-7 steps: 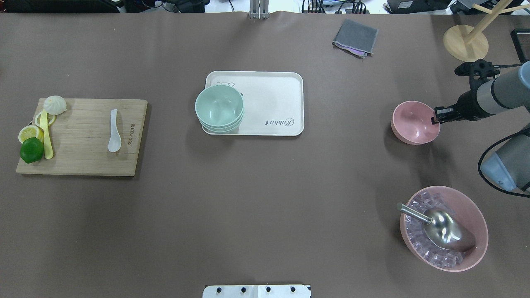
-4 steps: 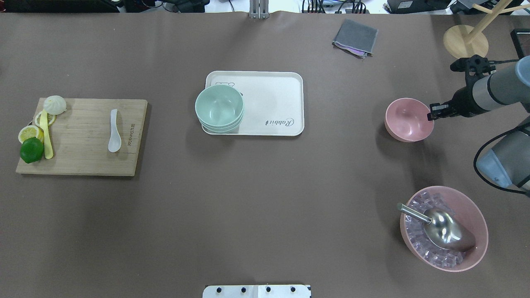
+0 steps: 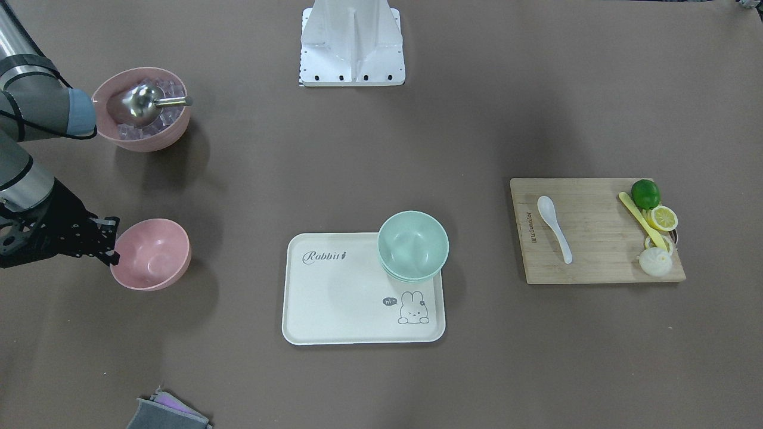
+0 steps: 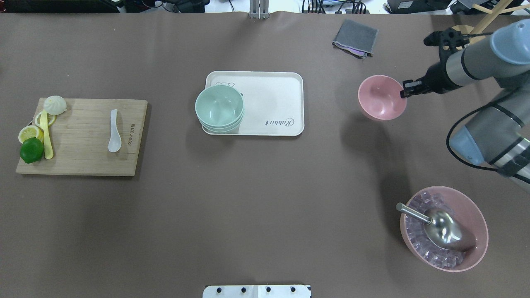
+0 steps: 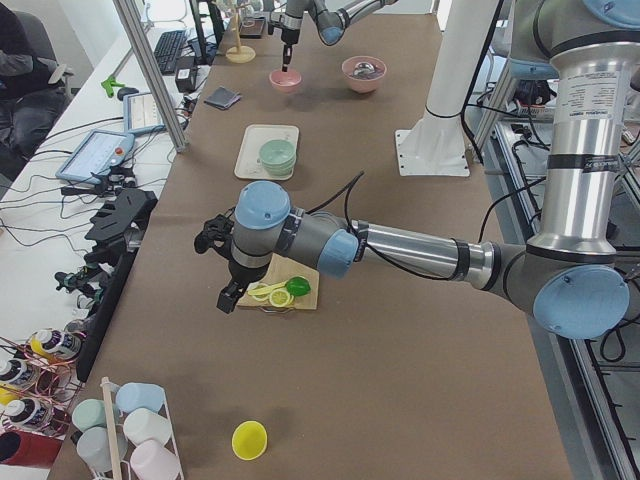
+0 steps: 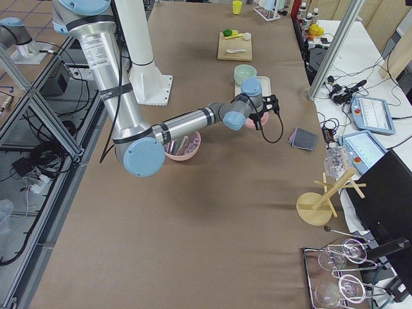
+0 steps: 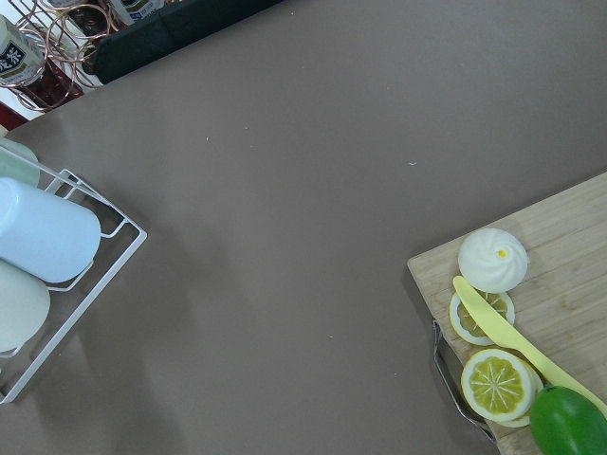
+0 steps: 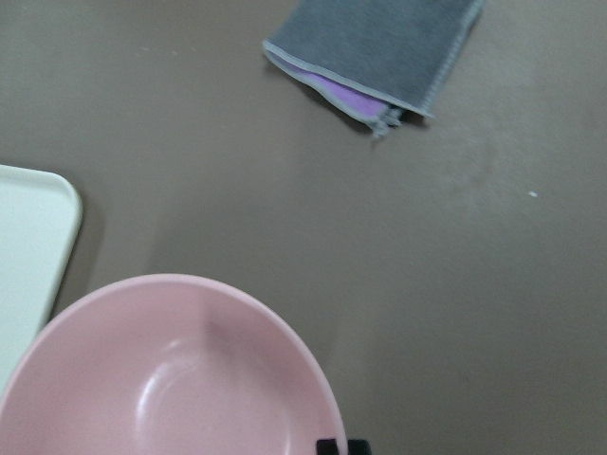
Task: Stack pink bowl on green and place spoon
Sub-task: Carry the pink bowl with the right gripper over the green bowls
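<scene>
Right of the tray (image 4: 290, 82), the right tool (image 4: 403, 93) pinched the pink bowl (image 4: 381, 97) by its rim, apparently clear of the tabletop (image 4: 265, 198).
A one-sided rim grip could let the bowl tilt or slip in transit and land askew on the green bowls (image 4: 218, 107).

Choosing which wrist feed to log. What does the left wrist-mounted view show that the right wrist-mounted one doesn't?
Left wrist only: a wire rack of cups, plus a cutting board corner carrying a bun, lemon slices, a yellow knife and a lime. Right wrist only: the pink bowl with the right claw pinching its rim, a gray cloth and a tray corner. Shared: just the brown table.
</scene>
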